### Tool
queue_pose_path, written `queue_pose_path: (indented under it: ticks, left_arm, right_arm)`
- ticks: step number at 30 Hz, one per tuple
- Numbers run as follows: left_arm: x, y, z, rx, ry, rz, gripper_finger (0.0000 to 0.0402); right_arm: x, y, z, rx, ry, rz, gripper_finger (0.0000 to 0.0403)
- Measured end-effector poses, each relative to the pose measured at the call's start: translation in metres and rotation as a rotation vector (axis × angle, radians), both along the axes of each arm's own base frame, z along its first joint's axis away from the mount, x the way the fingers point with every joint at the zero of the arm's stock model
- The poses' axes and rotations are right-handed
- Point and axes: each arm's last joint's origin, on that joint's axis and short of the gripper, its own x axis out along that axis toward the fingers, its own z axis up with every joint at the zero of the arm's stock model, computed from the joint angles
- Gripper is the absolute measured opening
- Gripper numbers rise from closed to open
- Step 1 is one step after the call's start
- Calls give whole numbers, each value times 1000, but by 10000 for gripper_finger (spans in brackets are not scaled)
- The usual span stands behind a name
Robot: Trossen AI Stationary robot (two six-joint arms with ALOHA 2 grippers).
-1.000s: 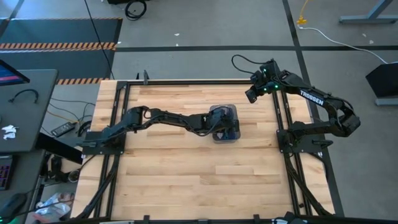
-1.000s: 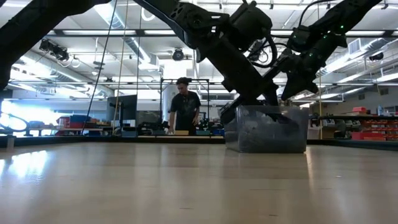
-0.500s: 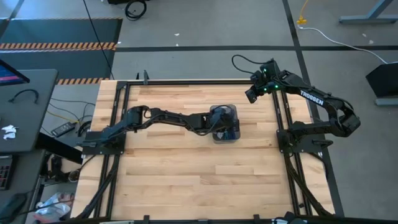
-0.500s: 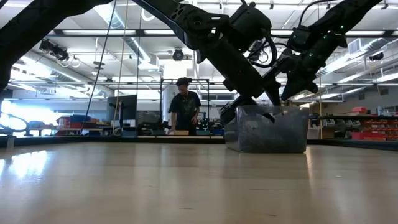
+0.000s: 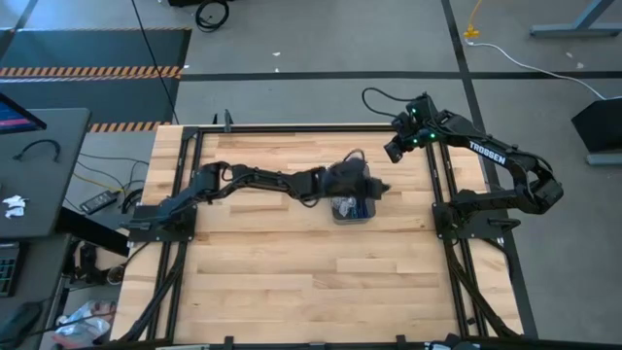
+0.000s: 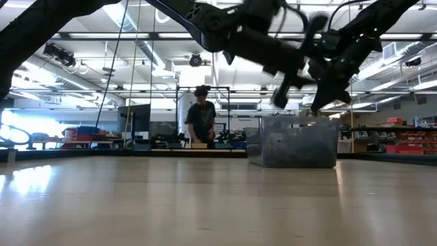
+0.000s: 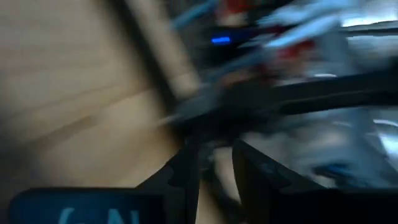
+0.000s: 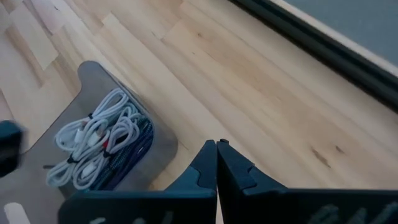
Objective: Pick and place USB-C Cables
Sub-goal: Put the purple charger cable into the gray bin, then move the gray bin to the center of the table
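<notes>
Looking down from above, you see the left gripper (image 5: 374, 187) over the tray (image 5: 352, 211), its grip unreadable. Low view: it hangs above the tray's rim. Right wrist: the right gripper (image 8: 216, 149), pressed together, faces bare table beside the USB-C Cables (image 8: 102, 149) in the tray.

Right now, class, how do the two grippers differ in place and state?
The left gripper hangs above the tray mid-table; the right gripper waits off by the table's far right edge. The right gripper's fingers are shut with nothing between them; the left gripper's view is blurred. Both are dark and two-fingered.
</notes>
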Motion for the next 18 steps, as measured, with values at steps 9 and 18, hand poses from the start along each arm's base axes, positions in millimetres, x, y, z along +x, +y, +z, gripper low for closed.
queue_pose_path:
  ticks: [9,18]
  left_arm:
    - [-28,40,104,220,-531,-183,97]
    - [-105,43,221,675,-706,-306,81]
  right_arm:
    - [-3,7,-4,76,32,34,1]
    - [6,16,-5,143,28,26,0]
